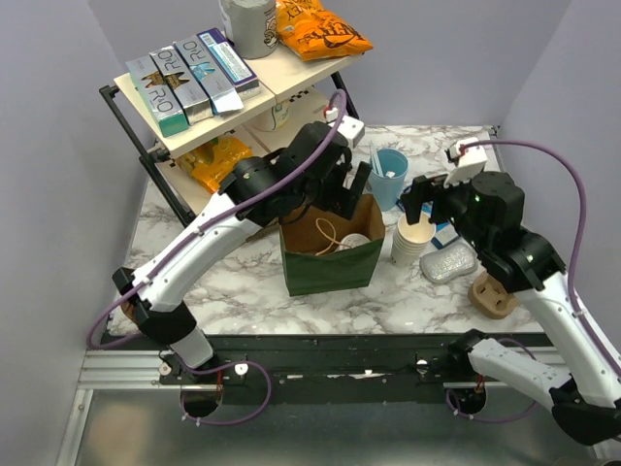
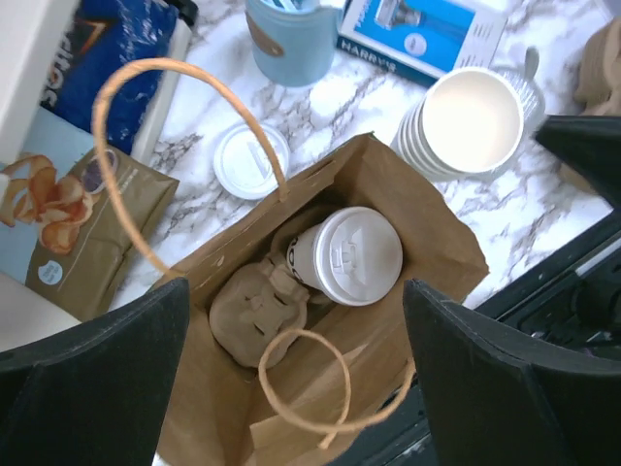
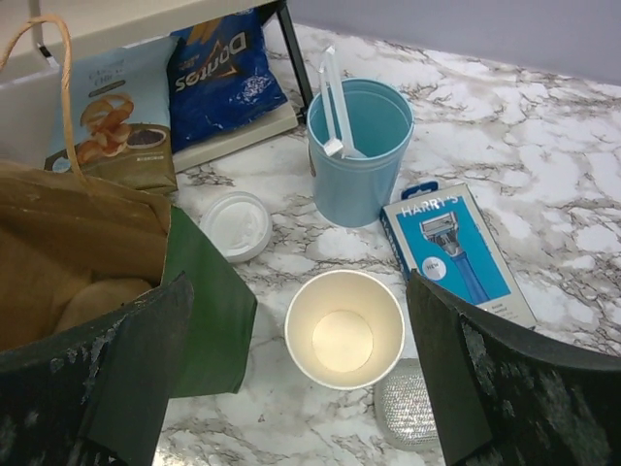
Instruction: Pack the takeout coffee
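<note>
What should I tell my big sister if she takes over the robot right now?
Left gripper: fingers open, holding nothing, over the paper bag.
Right gripper: fingers open, holding nothing, above the stack of lidless cups.
Takeout coffee: lid on, lid up, inside the bag beside a cardboard cup holder.
Done: the coffee is in the bag.
Left: probably packing a straw from the blue cup with the right gripper.

takeout coffee (image 2: 344,254) in bag (image 2: 432,228), cup stack (image 2: 473,121) just beside

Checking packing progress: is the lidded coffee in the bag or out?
In: the left wrist view shows the lidded coffee down inside the open paper bag.
</note>
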Motion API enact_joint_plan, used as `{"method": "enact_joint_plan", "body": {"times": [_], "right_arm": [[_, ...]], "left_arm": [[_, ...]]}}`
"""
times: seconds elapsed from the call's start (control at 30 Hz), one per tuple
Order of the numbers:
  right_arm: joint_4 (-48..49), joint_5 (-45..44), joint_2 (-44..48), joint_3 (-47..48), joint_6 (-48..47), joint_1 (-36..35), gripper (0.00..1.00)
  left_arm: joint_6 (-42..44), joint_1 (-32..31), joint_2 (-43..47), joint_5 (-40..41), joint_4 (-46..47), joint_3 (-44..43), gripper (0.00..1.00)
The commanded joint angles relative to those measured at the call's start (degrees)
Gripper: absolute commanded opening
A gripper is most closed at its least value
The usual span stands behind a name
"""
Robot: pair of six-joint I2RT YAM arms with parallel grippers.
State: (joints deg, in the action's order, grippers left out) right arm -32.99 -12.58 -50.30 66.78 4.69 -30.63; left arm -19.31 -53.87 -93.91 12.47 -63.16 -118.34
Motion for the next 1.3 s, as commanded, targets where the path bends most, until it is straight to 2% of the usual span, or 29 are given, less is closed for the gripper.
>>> {"method": "enact_joint_plan", "body": {"times": [0.0, 0.17, 0.27, 0.4, 0.63, 0.77, 1.03, 1.27], "right_arm": [[1.4, 0.1, -7.2, 5.7, -0.5, 1.2, 1.00], [1.4, 11.9, -19.9, 13.4, -2.4, 8.8, 0.99], [1.0, 16.3, -25.3, 17.4, -3.5, 10.2, 0.92], [-1.0, 17.8, -34.6, 22.6, -4.1, 11.6, 0.84], [-4.6, 22.4, -41.9, 27.9, -6.6, 11.6, 0.81], [-6.4, 20.6, -45.1, 29.5, -7.1, 11.6, 0.81], [-10.2, 22.6, -50.3, 33.8, -8.6, 11.6, 0.79], [-12.1, 18.6, -51.6, 34.6, -9.7, 11.6, 0.76]], "left_arm": [[-0.5, -0.4, 5.0, 5.0, -0.8, -1.8, 0.99], [-3.7, -0.3, 11.4, 12.6, -0.8, 0.8, 0.99], [-7.7, -0.1, 16.7, 18.5, -0.7, 6.6, 0.99], [-12.9, 2.5, 22.4, 20.8, -0.6, 16.0, 0.99], [-16.9, 10.7, 27.7, 16.5, 0.7, 25.2, 0.99], [-16.5, 14.3, 29.2, 15.1, 2.8, 29.5, 0.99], [-15.8, 16.0, 31.2, 13.6, 4.5, 33.4, 0.99], [-15.6, 16.2, 32.7, 13.5, 5.1, 34.8, 0.99]]}}
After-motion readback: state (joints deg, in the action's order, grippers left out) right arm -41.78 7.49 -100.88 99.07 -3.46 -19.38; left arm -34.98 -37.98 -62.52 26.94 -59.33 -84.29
